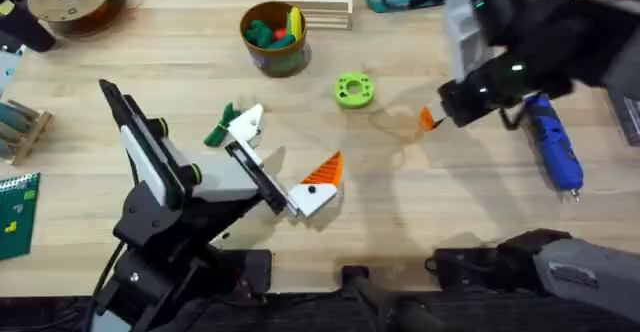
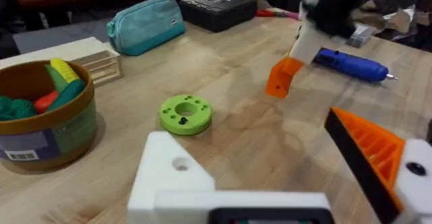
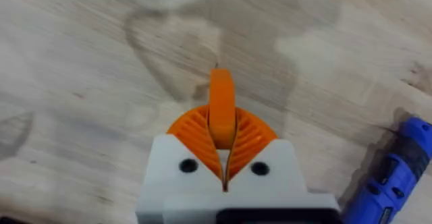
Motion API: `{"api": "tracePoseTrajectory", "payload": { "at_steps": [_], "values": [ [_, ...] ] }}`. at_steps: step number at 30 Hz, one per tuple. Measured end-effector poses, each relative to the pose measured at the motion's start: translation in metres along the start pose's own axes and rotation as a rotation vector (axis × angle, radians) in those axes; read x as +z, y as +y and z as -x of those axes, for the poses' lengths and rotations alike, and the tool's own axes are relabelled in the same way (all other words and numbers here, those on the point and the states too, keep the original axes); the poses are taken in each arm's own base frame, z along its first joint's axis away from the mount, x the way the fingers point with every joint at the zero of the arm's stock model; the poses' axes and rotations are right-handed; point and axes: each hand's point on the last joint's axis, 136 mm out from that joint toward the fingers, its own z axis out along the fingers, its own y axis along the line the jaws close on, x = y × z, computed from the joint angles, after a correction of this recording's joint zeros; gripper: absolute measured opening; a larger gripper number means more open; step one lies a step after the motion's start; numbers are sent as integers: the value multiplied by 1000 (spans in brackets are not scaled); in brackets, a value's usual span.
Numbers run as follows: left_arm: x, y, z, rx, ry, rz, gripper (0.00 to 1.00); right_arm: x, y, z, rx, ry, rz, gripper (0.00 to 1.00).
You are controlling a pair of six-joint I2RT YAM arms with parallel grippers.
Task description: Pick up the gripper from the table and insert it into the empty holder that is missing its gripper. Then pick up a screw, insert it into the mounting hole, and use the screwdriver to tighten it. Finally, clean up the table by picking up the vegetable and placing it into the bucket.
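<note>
The right gripper hangs above the wooden table with its two orange pads pressed together on the small orange fingertip, blunt mounting end out and clear of the wood, a hold that looks meant to leave the free end ready for insertion; in the overhead view it sits right of centre, the fingertip poking out to the left toward the lime-green ring. The left gripper rests low at centre-left, jaws apart: one finger carries its orange tip, the other is the bare white holder, apparently presented open so the missing part can go in. The blue electric screwdriver lies on the table at the far right, just beyond the right gripper, untouched. The dark-green toy vegetable lies left of centre, beside the left arm's white finger block. The olive-brown bucket, already holding green, red and yellow toy food, stands at the far centre; a teal pouch and a stack of wooden boards sit beyond it. The fingertip and holder are well apart, so the insertion looks not yet begun; small black screws stand in the lime-green ring.
</note>
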Motion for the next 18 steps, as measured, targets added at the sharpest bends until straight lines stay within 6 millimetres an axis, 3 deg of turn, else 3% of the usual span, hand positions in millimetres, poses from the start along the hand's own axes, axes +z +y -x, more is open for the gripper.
{"api": "tracePoseTrajectory", "payload": {
  "at_steps": [4,8,10,13,18],
  "values": [
    [0,0,0,0,0,0,987,-40,1,10,67,-160,70,19],
    [0,0,0,0,0,0,987,-83,-3,34,195,-411,258,19],
    [0,0,0,0,0,0,987,-92,-2,43,234,-507,372,19],
    [0,0,0,0,0,0,988,-85,14,49,288,-560,587,19],
    [0,0,0,0,0,0,987,-55,55,49,409,-451,923,19]
  ]
}}
